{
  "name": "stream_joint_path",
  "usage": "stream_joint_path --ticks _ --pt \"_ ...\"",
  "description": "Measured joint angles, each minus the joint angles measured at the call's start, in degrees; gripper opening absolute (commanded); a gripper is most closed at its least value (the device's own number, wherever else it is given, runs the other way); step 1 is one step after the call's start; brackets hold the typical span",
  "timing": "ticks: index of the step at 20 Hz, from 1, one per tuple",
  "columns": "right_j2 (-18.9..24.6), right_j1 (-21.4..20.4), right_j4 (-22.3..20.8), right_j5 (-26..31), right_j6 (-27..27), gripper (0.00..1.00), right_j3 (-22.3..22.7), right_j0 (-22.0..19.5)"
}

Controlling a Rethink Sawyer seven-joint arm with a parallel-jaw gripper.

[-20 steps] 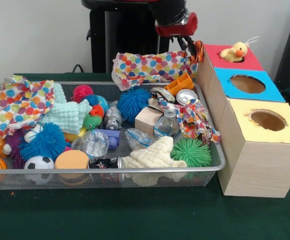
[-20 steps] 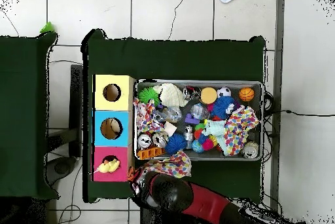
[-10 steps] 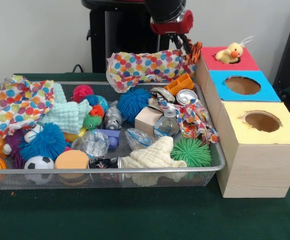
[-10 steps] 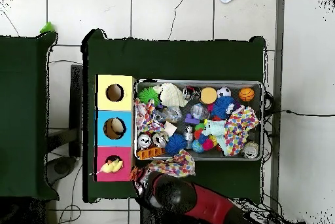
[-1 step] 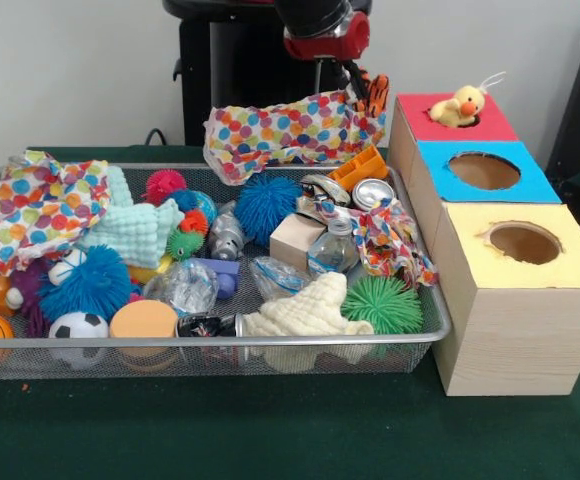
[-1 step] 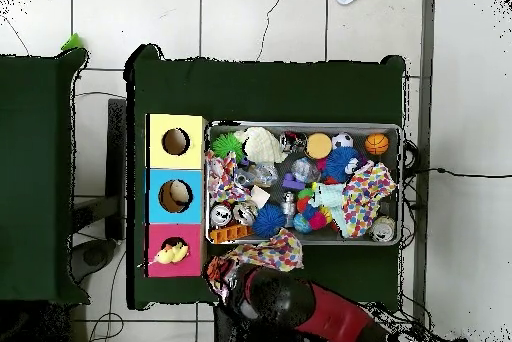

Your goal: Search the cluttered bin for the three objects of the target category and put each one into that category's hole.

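Duck [image 5: 464,104] in red hole [image 5: 472,117]

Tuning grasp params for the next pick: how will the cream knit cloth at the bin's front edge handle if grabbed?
The cream knit cloth lies bunched and folded, so it's probably floppy and will drape from a pinch. It looks light for its bulk. Its edge lies inside the bin rim beside the green spiky ball, so lifting may drag that neighbour.

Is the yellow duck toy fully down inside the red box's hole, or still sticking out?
Sticking out: the duck sits on the red box's hole, head and body above it.
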Motion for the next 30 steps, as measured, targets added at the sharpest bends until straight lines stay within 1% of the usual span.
stream_joint_path --ticks 6,10,18,24,27,30 --pt "0.0 -1.1 0.0 2.7 0.0 0.0 0.0 -2.1" --pt "0.0 -2.4 0.0 4.3 0.0 0.0 0.0 -2.8" --pt "0.6 -4.9 0.4 5.5 0.0 0.0 0.1 -2.6" --pt "2.5 -7.4 4.2 5.5 0.0 0.0 0.8 -0.7" --pt "4.0 -9.1 7.8 5.5 0.0 0.0 1.3 1.1" --pt "4.6 -10.0 9.7 5.5 0.0 0.0 1.5 2.0"
